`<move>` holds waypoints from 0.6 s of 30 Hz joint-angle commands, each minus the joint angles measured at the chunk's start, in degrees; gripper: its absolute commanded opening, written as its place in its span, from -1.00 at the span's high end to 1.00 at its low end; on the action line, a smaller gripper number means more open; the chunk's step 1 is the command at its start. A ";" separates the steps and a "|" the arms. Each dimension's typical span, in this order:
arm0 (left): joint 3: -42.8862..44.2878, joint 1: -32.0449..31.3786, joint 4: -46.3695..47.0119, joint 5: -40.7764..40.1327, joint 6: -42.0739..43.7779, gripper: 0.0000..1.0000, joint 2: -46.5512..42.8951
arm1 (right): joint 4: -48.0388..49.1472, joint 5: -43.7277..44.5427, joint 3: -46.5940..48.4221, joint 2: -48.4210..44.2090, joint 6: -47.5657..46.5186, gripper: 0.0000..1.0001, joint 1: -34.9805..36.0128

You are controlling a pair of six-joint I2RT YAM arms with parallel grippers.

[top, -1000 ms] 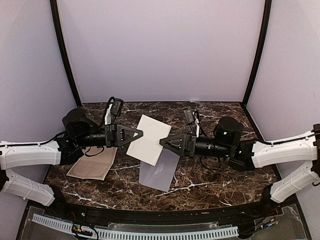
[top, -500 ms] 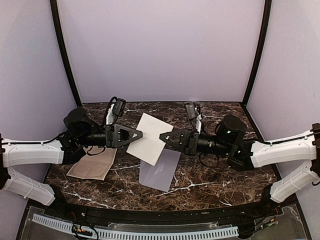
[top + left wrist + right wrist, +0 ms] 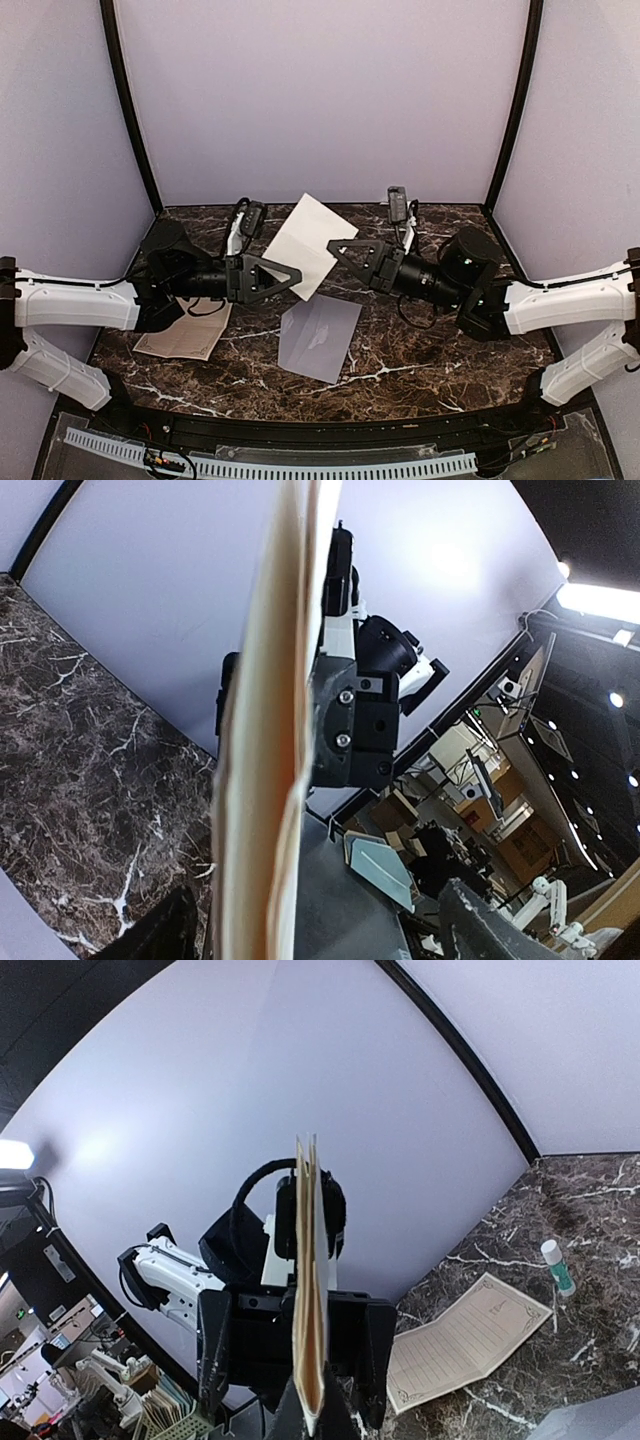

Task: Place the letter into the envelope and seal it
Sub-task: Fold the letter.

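**Top view:** the right gripper (image 3: 334,246) was closed on the letter (image 3: 303,243), held above the worktop (image 3: 430,340). The left gripper (image 3: 296,277), at the letter's 7 o'clock, gaped wide, gripping nothing. The envelope (image 3: 318,337) lay flat at the letter's 6 o'clock.
**Left wrist:** only here was the letter seen edge-on between spread fingers (image 3: 490,930).
**Right wrist:** this view alone showed a glue stick (image 3: 557,1265).

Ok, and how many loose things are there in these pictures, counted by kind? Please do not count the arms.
folded letter, held up in the air: 1
envelope, pale grey-lavender, lying flat: 1
tan bordered sheet, lying flat: 1
green tube with a white cap, seen only in the right wrist view: 1
Total: 4
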 commanded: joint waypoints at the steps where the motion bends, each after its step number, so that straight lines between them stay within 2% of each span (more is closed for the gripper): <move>1: -0.95 -1.46 6.38 -3.27 -1.48 -0.52 -0.89 | 7.63 3.77 0.49 -1.19 -0.33 1.00 0.27; 5: -1.45 -2.36 7.83 -4.51 -2.63 -0.46 0.37 | 12.52 4.88 -0.92 -1.23 0.83 1.00 0.22; 7: -2.07 -2.43 9.11 -5.07 -3.37 -0.44 0.49 | 11.92 4.80 -0.07 -1.20 0.54 1.00 0.28; 9: -1.61 -2.44 8.64 -5.35 -3.37 -0.32 0.67 | 12.19 4.63 0.03 -0.87 0.63 1.00 0.23; 11: -0.70 -2.52 7.88 -5.01 -2.96 -0.10 1.03 | 12.61 4.40 0.17 -0.51 0.75 1.00 0.29; 18: 0.80 -2.66 7.65 -4.69 -2.78 0.25 2.32 | 11.03 4.40 0.77 0.28 0.62 1.00 0.30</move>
